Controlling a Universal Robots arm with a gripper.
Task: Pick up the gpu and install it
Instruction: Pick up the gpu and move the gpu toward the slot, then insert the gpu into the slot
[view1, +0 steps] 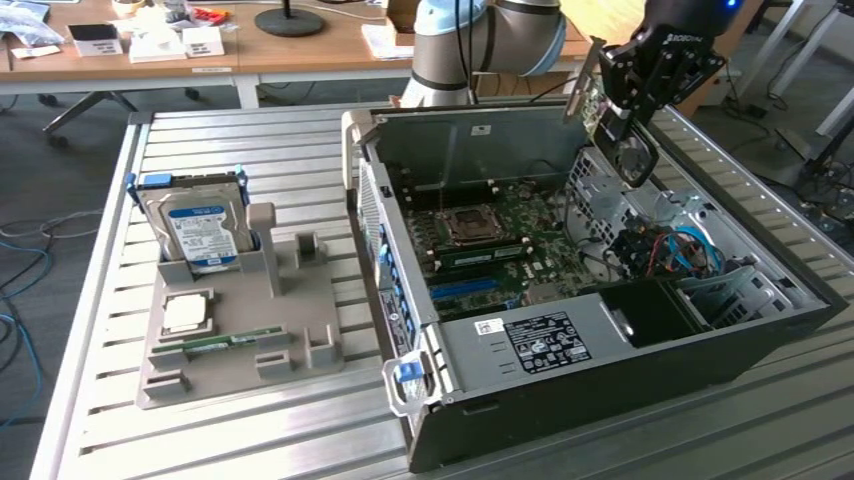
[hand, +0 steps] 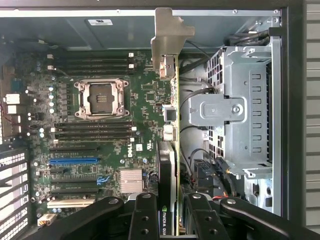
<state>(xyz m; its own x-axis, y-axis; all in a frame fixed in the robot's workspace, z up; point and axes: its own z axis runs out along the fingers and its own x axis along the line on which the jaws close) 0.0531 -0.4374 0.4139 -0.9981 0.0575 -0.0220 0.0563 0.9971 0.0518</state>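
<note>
My gripper (hand: 172, 220) is shut on the gpu (hand: 172, 150), one black finger on each side of the card. In the wrist view the card shows edge-on: a green board edge, a dark face, and its silver end bracket (hand: 167, 35) pointing away from the fingers. It hangs above the motherboard (hand: 100, 125), between the socket area and the drive cage (hand: 245, 110). In the exterior view the gripper (view1: 641, 100) holds the gpu (view1: 631, 140) over the far side of the open computer case (view1: 601, 350), apart from the board below.
A grey holder (view1: 240, 330) on the slatted table at the exterior view's left carries a hard drive (view1: 200, 225), a processor chip (view1: 184, 312) and a memory stick (view1: 214, 343). A blue slot (hand: 73, 161) and black slots lie on the board. Cables run beside the cage.
</note>
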